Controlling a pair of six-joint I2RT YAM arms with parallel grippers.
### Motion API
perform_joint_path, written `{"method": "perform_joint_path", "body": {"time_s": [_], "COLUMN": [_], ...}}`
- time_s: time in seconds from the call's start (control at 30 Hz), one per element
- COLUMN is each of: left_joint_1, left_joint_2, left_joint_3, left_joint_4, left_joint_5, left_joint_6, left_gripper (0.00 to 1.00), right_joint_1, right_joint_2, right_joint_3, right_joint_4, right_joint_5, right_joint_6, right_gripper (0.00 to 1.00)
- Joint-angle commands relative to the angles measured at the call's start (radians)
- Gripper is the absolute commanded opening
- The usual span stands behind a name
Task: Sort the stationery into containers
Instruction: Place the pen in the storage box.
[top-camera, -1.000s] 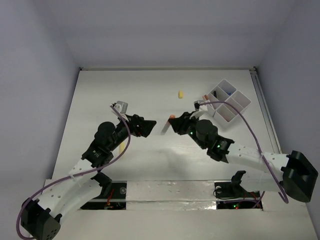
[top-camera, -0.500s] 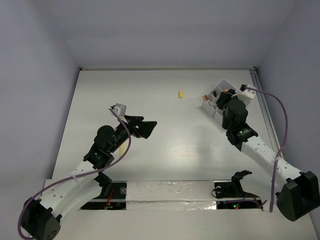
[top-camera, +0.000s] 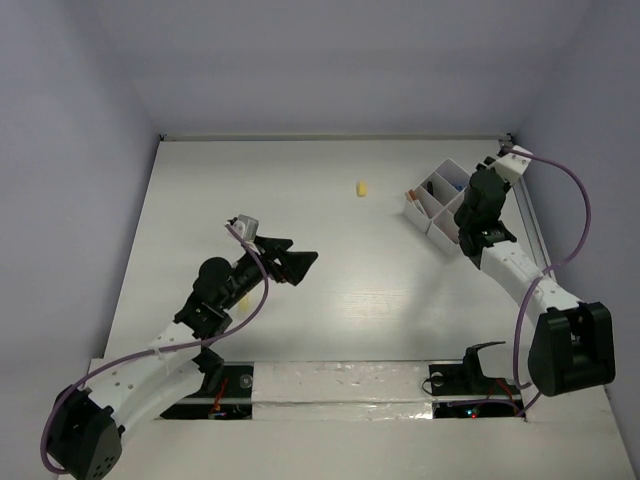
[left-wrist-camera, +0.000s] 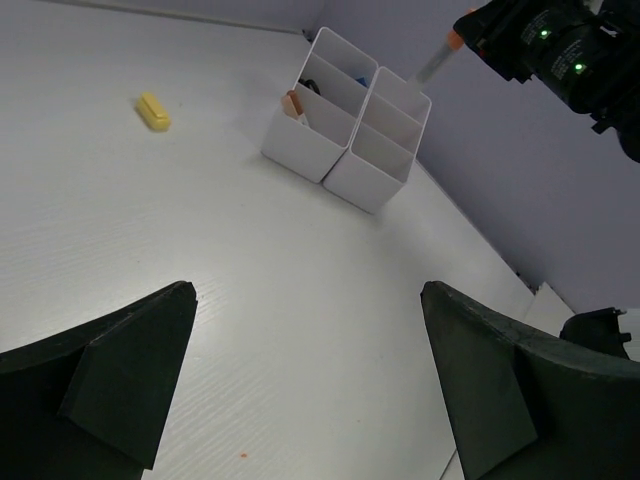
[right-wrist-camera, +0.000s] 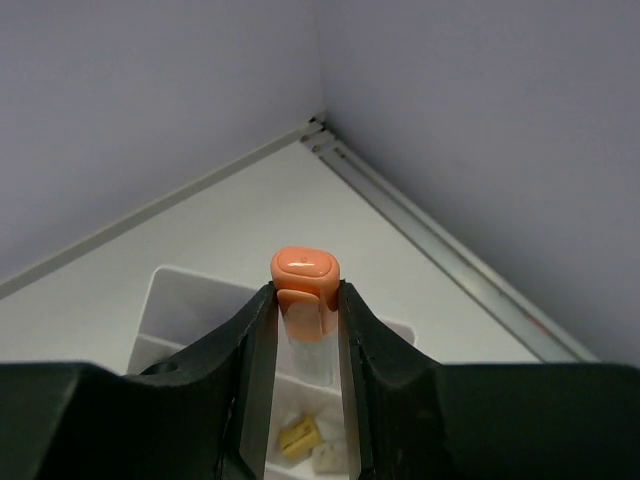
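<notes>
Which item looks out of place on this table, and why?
The yellow eraser-like bit lies alone on the table, well apart from the white organiser tray. The right gripper holds an orange-capped tube above the tray.

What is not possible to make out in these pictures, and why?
- Lower end of the orange-capped grey tube: right wrist view, hidden between the right tool's fingers.
- Contents of the white organiser tray: top view, too small and partly covered by the right arm.
- Left tool: left wrist view, both fingers cut off by the bottom edge.
- Yellow piece: top view, too small to identify.
</notes>
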Motion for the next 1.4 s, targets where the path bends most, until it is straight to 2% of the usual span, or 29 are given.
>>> {"method": "perform_joint_path", "body": {"time_s": [0.0, 0.1, 0.2, 0.47, 0.57, 0.6, 0.67, 0.73, 0.9, 0.97, 1.07, 1.13, 1.17, 1.2, 1.3, 1.37], "left_joint_1": [-0.009, -0.009, -0.009, -0.009, -0.009, -0.009, -0.009, -0.009, -0.009, -0.009, -0.009, -0.009, -0.009, -0.009, -0.009, -0.009], "left_joint_2": [-0.03, -0.022, -0.015, 0.011, 0.022, 0.024, 0.028, 0.034, 0.042, 0.044, 0.047, 0.05, 0.048, 0.044, 0.011, -0.025], "left_joint_3": [-0.012, -0.009, -0.008, -0.006, -0.003, -0.003, -0.003, -0.002, 0.001, 0.001, 0.001, 0.003, 0.003, 0.003, -0.003, -0.009], "left_joint_4": [0.086, 0.081, 0.081, 0.083, 0.08, 0.081, 0.081, 0.081, 0.078, 0.078, 0.08, 0.078, 0.078, 0.075, 0.072, 0.069], "left_joint_5": [0.018, 0.013, 0.013, 0.004, -0.001, -0.002, -0.007, -0.01, -0.018, -0.021, -0.025, -0.032, -0.035, -0.045, -0.079, -0.104], "left_joint_6": [0.007, 0.01, 0.01, 0.018, 0.021, 0.021, 0.022, 0.025, 0.028, 0.028, 0.03, 0.031, 0.031, 0.031, 0.033, 0.03], "left_gripper": [0.94, 0.95, 0.95, 0.95, 0.95, 0.95, 0.95, 0.95, 0.95, 0.95, 0.95, 0.94, 0.93, 0.93, 0.86, 0.78], "right_joint_1": [-0.029, -0.05, -0.05, -0.059, -0.059, -0.059, -0.059, -0.059, -0.059, -0.059, -0.02, 0.031, 0.049, 0.068, 0.163, 0.23], "right_joint_2": [0.036, 0.072, 0.121, 0.16, 0.157, 0.157, 0.151, 0.137, 0.102, 0.08, 0.072, 0.091, 0.098, 0.111, 0.19, 0.27], "right_joint_3": [0.067, 0.074, 0.085, 0.065, 0.065, 0.07, 0.077, 0.096, 0.129, 0.137, 0.151, 0.166, 0.183, 0.189, 0.244, 0.278], "right_joint_4": [0.145, 0.183, 0.169, 0.131, 0.114, 0.1, 0.06, 0.016, -0.07, -0.111, -0.151, -0.185, -0.197, -0.207, -0.256, -0.289], "right_joint_5": [0.068, 0.061, 0.056, 0.011, -0.007, -0.01, -0.03, -0.059, -0.148, -0.22, -0.314, -0.402, -0.43, -0.461, -0.559, -0.642], "right_joint_6": [-0.116, -0.177, -0.169, -0.073, -0.065, -0.056, -0.036, -0.009, 0.035, 0.071, 0.093, 0.097, 0.113, 0.122, 0.136, 0.15], "right_gripper": [0.0, 0.0, 0.0, 0.02, 0.29, 0.43, 0.57, 0.65, 0.7, 0.71, 0.62, 0.49, 0.39, 0.23, 0.05, 0.02]}}
